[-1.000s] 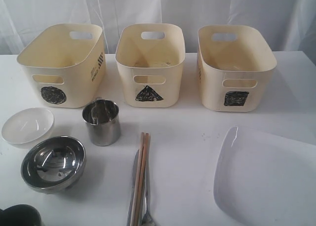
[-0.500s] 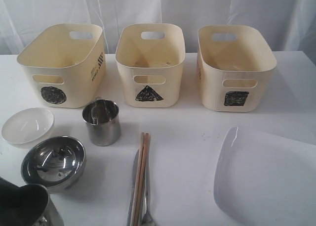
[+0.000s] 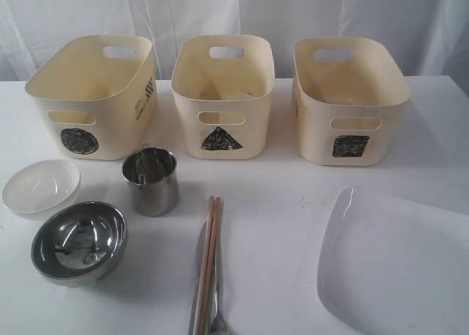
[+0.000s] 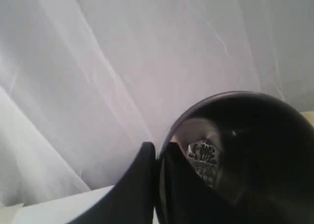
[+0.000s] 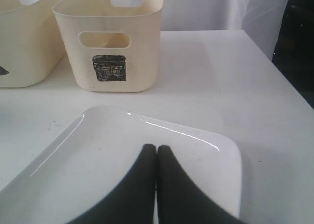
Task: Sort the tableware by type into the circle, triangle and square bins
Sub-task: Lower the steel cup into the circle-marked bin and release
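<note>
In the left wrist view my left gripper (image 4: 157,148) is shut on the rim of a steel mug (image 4: 255,136), one finger inside and one outside, held up against the curtain. Neither shows clearly in the exterior view. My right gripper (image 5: 156,148) is shut and empty, low over the large white plate (image 5: 98,150). On the table lie a second steel mug (image 3: 151,181), a steel bowl (image 3: 79,241), a small white dish (image 3: 40,185), chopsticks (image 3: 210,254) and metal cutlery (image 3: 218,306). Behind them stand the circle bin (image 3: 91,93), triangle bin (image 3: 223,93) and square bin (image 3: 350,100).
A white curtain (image 3: 234,9) hangs behind the bins. The big plate (image 3: 399,265) fills the near right of the white table (image 3: 271,181). The table's right edge (image 5: 289,82) runs well clear of the square bin (image 5: 110,42).
The steel mug held at the lower left corner of the exterior view rose and has left that view. The things on the table have not moved.
</note>
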`<state>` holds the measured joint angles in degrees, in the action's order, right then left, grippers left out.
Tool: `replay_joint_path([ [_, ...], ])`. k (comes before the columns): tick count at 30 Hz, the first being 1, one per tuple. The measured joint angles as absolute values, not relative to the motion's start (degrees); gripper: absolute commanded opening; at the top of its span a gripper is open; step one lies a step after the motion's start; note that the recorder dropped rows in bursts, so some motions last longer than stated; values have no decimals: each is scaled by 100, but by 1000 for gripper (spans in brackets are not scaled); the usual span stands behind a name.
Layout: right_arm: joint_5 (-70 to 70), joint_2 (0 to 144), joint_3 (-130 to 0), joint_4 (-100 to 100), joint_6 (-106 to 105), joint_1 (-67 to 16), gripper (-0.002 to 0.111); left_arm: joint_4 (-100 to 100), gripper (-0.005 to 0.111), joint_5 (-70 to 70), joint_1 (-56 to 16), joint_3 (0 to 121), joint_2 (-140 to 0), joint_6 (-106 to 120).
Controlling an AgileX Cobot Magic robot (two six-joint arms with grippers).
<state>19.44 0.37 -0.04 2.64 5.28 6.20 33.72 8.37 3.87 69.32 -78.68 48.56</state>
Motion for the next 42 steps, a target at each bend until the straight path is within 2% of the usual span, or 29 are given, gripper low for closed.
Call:
replay_joint_path([
  [5,1944,37,-4,264,528,620,0,2248,0,637,79,8511,-9843,3912],
  [12,1944,37,-4,264,528,620,0,1686,1,482,-493,9535,-11164,3688],
  [15,1944,37,-4,264,528,620,0,1636,13,313,-683,9720,-11398,3666],
  [20,1944,37,-4,264,528,620,0,1603,46,-136,-831,9745,-11530,3666],
  [24,1944,37,-4,264,528,620,0,1584,58,-338,-858,9773,-11540,3654],
  [36,1944,37,-4,264,528,620,0,1560,59,-1463,-858,9773,-10892,3643],
  [42,1944,37,-4,264,528,620,0,1560,59,-2788,-858,9773,-10003,3327],
])
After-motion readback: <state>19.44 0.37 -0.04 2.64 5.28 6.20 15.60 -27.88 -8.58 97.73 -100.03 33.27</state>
